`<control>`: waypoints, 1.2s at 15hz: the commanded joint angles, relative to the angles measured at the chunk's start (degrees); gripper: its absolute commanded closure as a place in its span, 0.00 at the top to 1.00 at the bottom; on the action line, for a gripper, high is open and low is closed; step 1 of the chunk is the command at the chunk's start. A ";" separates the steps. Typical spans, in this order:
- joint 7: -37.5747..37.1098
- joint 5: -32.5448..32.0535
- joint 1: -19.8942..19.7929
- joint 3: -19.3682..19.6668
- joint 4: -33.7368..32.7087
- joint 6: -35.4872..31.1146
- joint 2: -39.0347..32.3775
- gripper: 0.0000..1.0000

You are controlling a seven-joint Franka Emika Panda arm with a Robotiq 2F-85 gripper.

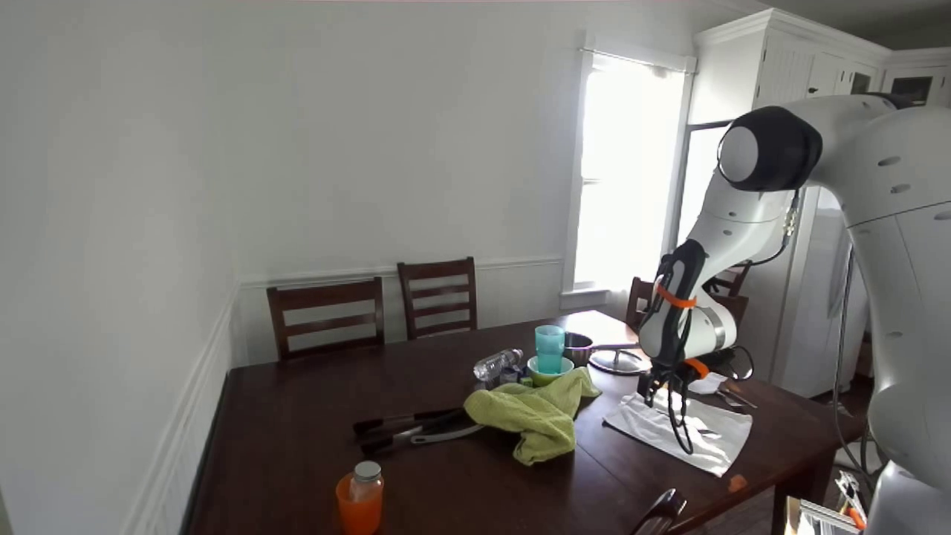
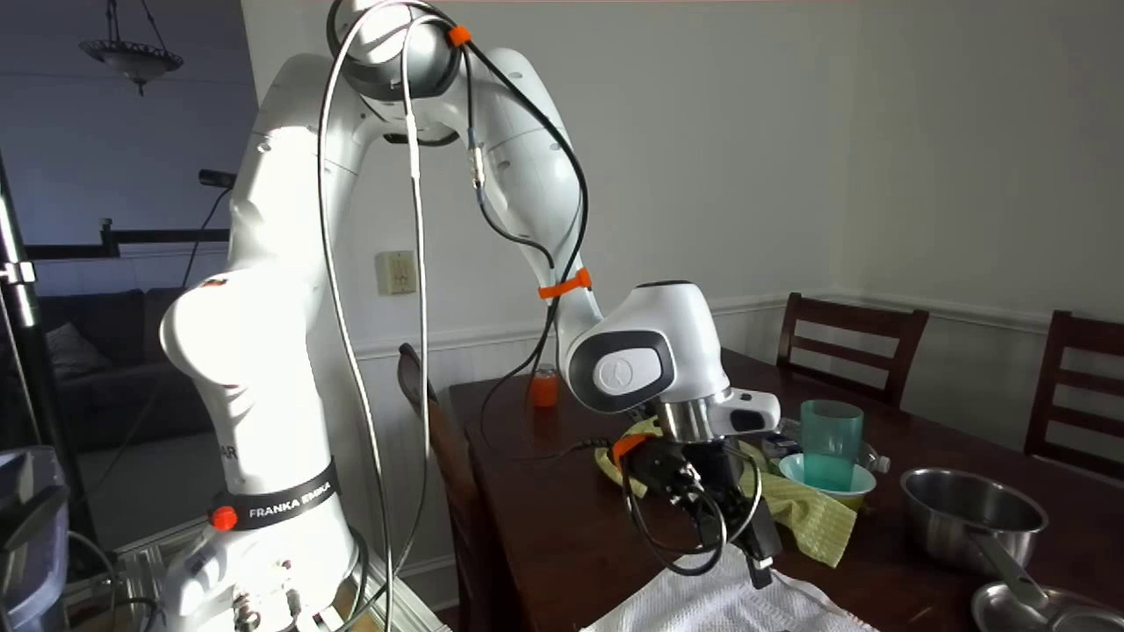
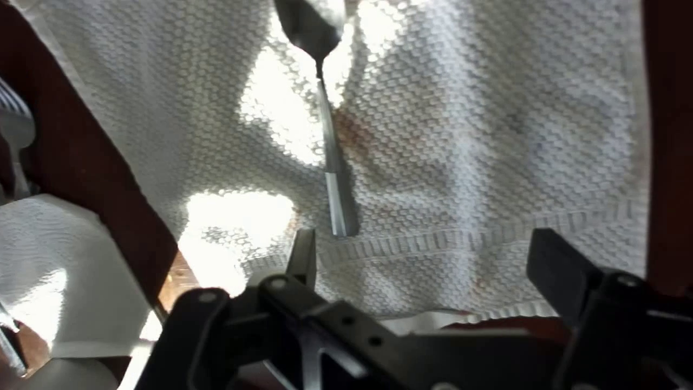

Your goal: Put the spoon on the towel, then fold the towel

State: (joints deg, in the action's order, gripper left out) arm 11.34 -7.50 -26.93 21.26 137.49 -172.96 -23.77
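The metal spoon (image 3: 332, 157) lies on the white textured towel (image 3: 487, 124) in the wrist view. Its bowl is at the top edge and its handle points toward my gripper. The towel lies flat with light wrinkles on the dark table; it also shows in both exterior views (image 1: 706, 438) (image 2: 720, 606). My gripper (image 3: 425, 235) is open and empty above the towel's near edge. The spoon's handle end is just beyond the left fingertip, apart from it. My gripper also shows in both exterior views (image 1: 657, 394) (image 2: 762, 562), pointing down over the towel. The spoon cannot be made out there.
A fork (image 3: 19, 130) and a white folded paper (image 3: 65, 271) lie left of the towel in the wrist view. A yellow-green cloth (image 1: 531, 416), teal cup (image 1: 550, 349), pot (image 2: 966, 513) and lid (image 1: 619, 362) stand nearby. An orange cup (image 1: 360, 509) is farther off.
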 commanded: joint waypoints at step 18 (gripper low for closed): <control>-4.85 10.76 -2.46 -10.73 -8.19 3.76 -9.52 0.37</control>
State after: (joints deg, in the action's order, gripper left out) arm 4.96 1.97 -28.15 11.22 130.82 -168.64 -31.81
